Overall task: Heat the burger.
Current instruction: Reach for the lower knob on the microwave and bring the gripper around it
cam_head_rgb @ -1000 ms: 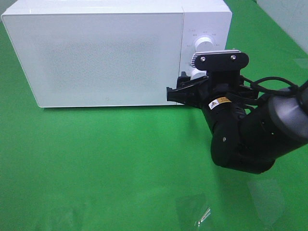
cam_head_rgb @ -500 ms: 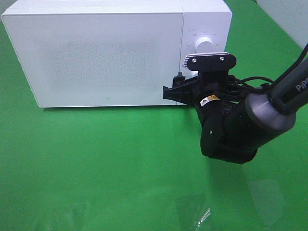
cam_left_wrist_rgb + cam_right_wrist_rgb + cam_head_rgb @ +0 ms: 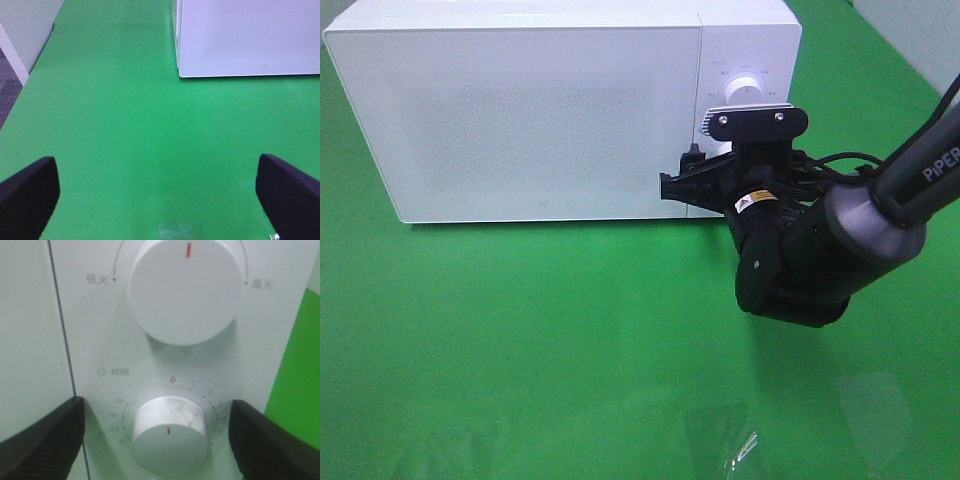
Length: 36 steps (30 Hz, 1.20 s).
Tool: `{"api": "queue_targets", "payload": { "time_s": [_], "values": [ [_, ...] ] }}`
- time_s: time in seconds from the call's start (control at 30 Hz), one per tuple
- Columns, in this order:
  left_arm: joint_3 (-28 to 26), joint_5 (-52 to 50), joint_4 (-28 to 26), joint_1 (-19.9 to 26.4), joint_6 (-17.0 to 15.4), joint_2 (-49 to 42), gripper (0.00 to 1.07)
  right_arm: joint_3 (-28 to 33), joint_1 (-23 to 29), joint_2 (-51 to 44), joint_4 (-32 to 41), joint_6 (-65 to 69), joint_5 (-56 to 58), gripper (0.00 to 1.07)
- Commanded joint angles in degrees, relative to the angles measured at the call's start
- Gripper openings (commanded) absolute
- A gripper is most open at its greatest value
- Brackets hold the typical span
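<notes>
Right gripper (image 3: pixel 159 437) jaws spread either side of the timer knob (image 3: pixel 170 432), not touching it, second knob (image 3: pixel 185 290) near it, white microwave (image 3: pixel 540 110) door closed, left gripper (image 3: pixel 159 197) jaws wide apart over green mat (image 3: pixel 125 125), burger hidden from every view.

Left gripper (image 3: pixel 160 195) spread wide, empty; right arm (image 3: pixel 840 240) outstretched, right gripper (image 3: pixel 157 440) likewise spread, empty

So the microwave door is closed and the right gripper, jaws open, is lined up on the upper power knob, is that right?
Not quite. The right wrist view shows the right gripper, jaws open, lined up on the lower timer knob, not the upper power knob. The microwave door is closed, as you said.
</notes>
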Motion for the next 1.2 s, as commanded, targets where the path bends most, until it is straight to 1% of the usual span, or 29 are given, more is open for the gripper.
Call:
{"api": "queue_targets", "payload": {
  "time_s": [0.03, 0.2, 0.23, 0.27, 0.3, 0.33, 0.37, 0.4, 0.43, 0.47, 0.5, 0.53, 0.57, 0.63, 0.67, 0.7, 0.73, 0.77, 0.87, 0.9, 0.93, 0.97, 1.0, 1.03, 1.07, 1.1, 1.13, 1.17, 1.2],
  "values": [
    [0.11, 0.11, 0.11, 0.29, -0.4, -1.03, 1.0, -1.26, -0.74, 0.11, -1.89, 0.06, -0.06, 0.75],
    [0.11, 0.11, 0.11, 0.29, -0.4, -1.03, 1.0, -1.32, -0.74, 0.17, -2.46, 0.06, 1.15, 0.72],
    [0.11, 0.11, 0.11, 0.29, -0.4, -1.03, 1.0, -1.38, -0.74, 0.34, -2.75, 0.06, 1.6, 0.66],
    [0.11, 0.11, 0.11, 0.29, -0.4, -1.03, 1.0, -1.38, -0.74, 0.34, -2.75, 0.06, 1.6, 0.66],
    [0.11, 0.11, 0.11, 0.29, -0.4, -1.03, 1.0, -1.38, -0.74, 0.34, -2.75, 0.06, 1.49, 0.63],
    [0.11, 0.11, 0.11, 0.29, -0.4, -1.03, 1.0, -1.38, -0.74, 0.34, -2.75, 0.06, 1.43, 0.57],
    [0.11, 0.11, 0.11, 0.29, -0.4, -1.03, 1.0, -1.38, -0.74, 0.34, -2.75, 0.06, 1.43, 0.57],
    [0.11, 0.11, 0.11, 0.29, -0.4, -1.03, 1.0, -1.38, -0.74, 0.34, -2.75, 0.06, 0.8, 0.48],
    [0.11, 0.11, 0.11, 0.29, -0.4, -1.03, 1.0, -1.38, -0.74, 0.34, -2.75, 0.06, 0.8, 0.48],
    [0.11, 0.11, 0.11, 0.29, -0.4, -1.03, 1.0, -1.38, -0.74, 0.34, -2.81, 0.06, -0.11, 0.38],
    [0.11, 0.11, 0.11, 0.29, -0.4, -1.03, 1.0, -1.38, -0.74, 0.34, -2.81, 0.06, -0.11, 0.38],
    [0.11, 0.11, 0.11, 0.29, -0.4, -1.03, 1.0, -1.38, -0.74, 0.34, -2.86, 0.06, -0.92, 0.29],
    [0.11, 0.11, 0.11, 0.29, -0.4, -1.03, 1.0, -1.38, -0.74, 0.34, -2.86, 0.06, -0.92, 0.29],
    [0.11, 0.11, 0.11, 0.29, -0.4, -1.03, 1.0, -1.43, -0.74, 0.34, -2.86, -0.11, -2.18, 0.14],
    [0.11, 0.11, 0.11, 0.29, -0.4, -1.03, 1.0, -1.43, -0.74, 0.34, -2.86, -0.11, -2.18, 0.14],
    [0.11, 0.11, 0.11, 0.29, -0.4, -1.03, 1.0, -1.43, -0.69, 0.34, -2.86, -0.52, -2.75, 0.08],
    [0.11, 0.11, 0.11, 0.29, -0.4, -1.03, 1.0, -1.43, -0.69, 0.34, -2.86, -0.52, -2.75, 0.08],
    [0.11, 0.11, 0.11, 0.29, -0.4, -1.03, 1.0, -1.43, -0.63, 0.34, -2.86, -0.63, -3.09, 0.05],
    [0.11, 0.11, 0.11, 0.29, -0.4, -1.03, 1.0, -1.43, -0.63, 0.34, -2.86, -0.23, -3.09, 0.04],
    [0.11, 0.11, 0.11, 0.29, -0.4, -1.03, 1.0, -1.43, -0.63, 0.34, -3.09, 2.75, -3.09, 0.04],
    [0.11, 0.11, 0.11, 0.29, -0.4, -1.03, 1.0, -1.43, -0.63, 0.34, -3.09, 2.75, -3.09, 0.04],
    [0.11, 0.11, 0.11, 0.29, -0.4, -1.03, 1.0, -1.43, -0.63, 0.34, -4.07, 7.96, -3.04, 0.05],
    [0.11, 0.11, 0.11, 0.29, -0.4, -1.03, 1.0, -1.43, -0.63, 0.34, -4.07, 7.96, -3.04, 0.05],
    [0.11, 0.11, 0.11, 0.29, -0.4, -1.03, 1.0, -1.43, -0.63, 0.34, -4.93, 15.41, -3.04, 0.05],
    [0.11, 0.11, 0.11, 0.29, -0.4, -1.03, 1.0, -1.43, -0.63, 0.34, -4.93, 15.41, -3.04, 0.05],
    [0.11, 0.11, 0.11, 0.29, -0.4, -1.03, 1.0, -1.43, -0.63, 0.34, -5.73, 25.1, -2.86, 0.05],
    [0.11, 0.11, 0.11, 0.29, -0.4, -1.03, 1.0, -1.43, -0.63, 0.34, -5.73, 25.1, -2.86, 0.05],
    [0.11, 0.11, 0.11, 0.29, -0.4, -1.03, 1.0, -1.43, -0.63, 0.34, -5.9, 37.36, -2.64, 0.05],
    [0.11, 0.11, 0.11, 0.29, -0.4, -1.03, 1.0, -1.43, -0.63, 0.34, -5.9, 37.36, -2.64, 0.05]
  ]
}}
